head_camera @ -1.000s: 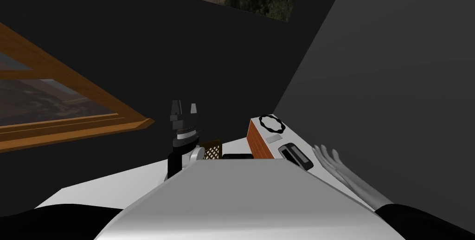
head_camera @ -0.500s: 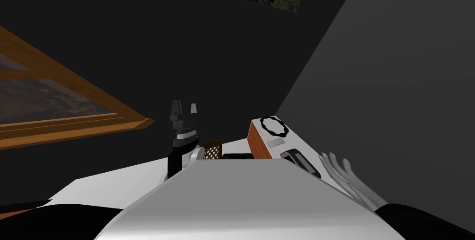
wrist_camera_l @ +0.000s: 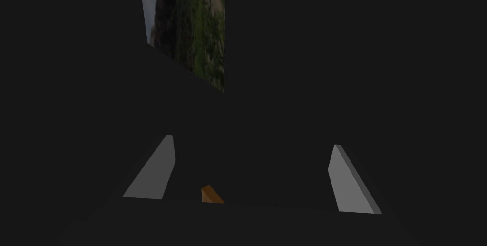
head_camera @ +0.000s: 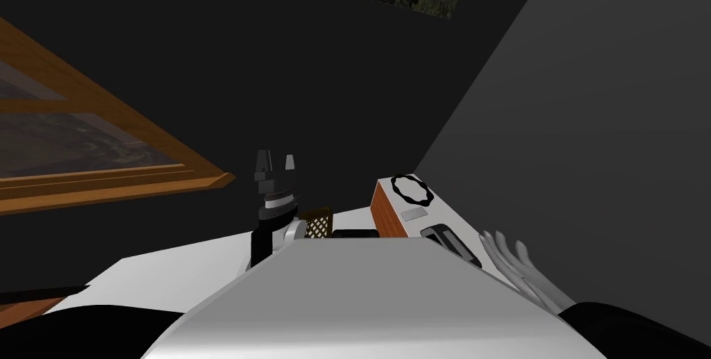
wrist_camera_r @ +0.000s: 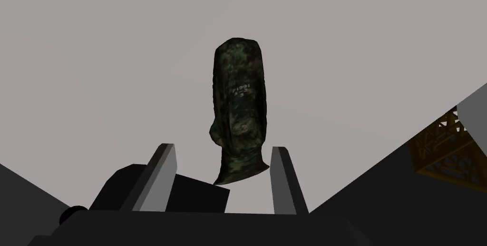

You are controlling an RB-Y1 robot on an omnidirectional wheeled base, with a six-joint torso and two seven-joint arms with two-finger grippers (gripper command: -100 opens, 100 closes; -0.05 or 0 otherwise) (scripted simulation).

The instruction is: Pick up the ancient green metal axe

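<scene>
Where the axe [wrist_camera_r: 239, 110] is lying: flat on the pale grey table [wrist_camera_r: 119, 67], its flared end reaching between the right hand's fingers.
Right hand [wrist_camera_r: 223, 146]: fingers are standing apart, straddling that end, not clamping it.
Left hand [wrist_camera_l: 252, 141]: hovering above the table, fingers spreading wide, holding nothing.

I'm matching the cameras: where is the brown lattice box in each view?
Head view: lattice box below the left gripper.
Right wrist view: lattice box beyond the pale surface's edge, aside from the green axe.
Left wrist view: that gripper, open, points away from it.
Shared landmark: the pale surface.
</scene>
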